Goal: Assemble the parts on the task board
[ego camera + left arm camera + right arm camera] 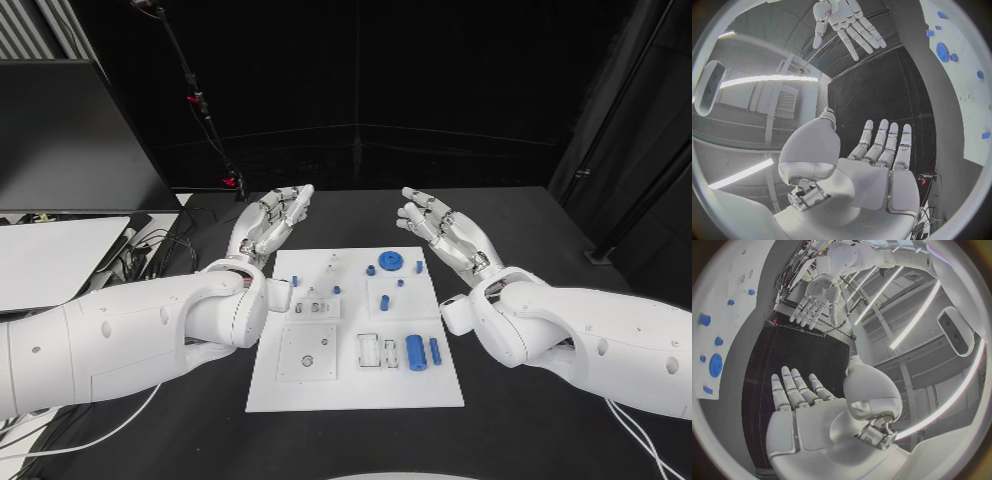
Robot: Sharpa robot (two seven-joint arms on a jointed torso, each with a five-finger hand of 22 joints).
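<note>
The white task board (353,385) lies in the middle of the black table, and I also see it in the wrist views (954,85) (717,305). On it are a blue round gear-like part (389,261), a blue cylinder (415,351), a slim blue bar (434,350) and several small blue pegs. My left hand (274,222) hovers flat and open beyond the board's far left corner, fingers straight. My right hand (444,228) mirrors it off the far right corner, holding nothing. Each wrist view shows its own open palm (879,155) (801,400) and the other hand (845,22) (814,302).
A white sheet (51,255) and tangled cables (152,255) lie at the table's left. A thin stand with red lights (202,110) rises behind the left hand. A dark monitor (65,130) stands at far left. The board's near half holds white inserts (306,352).
</note>
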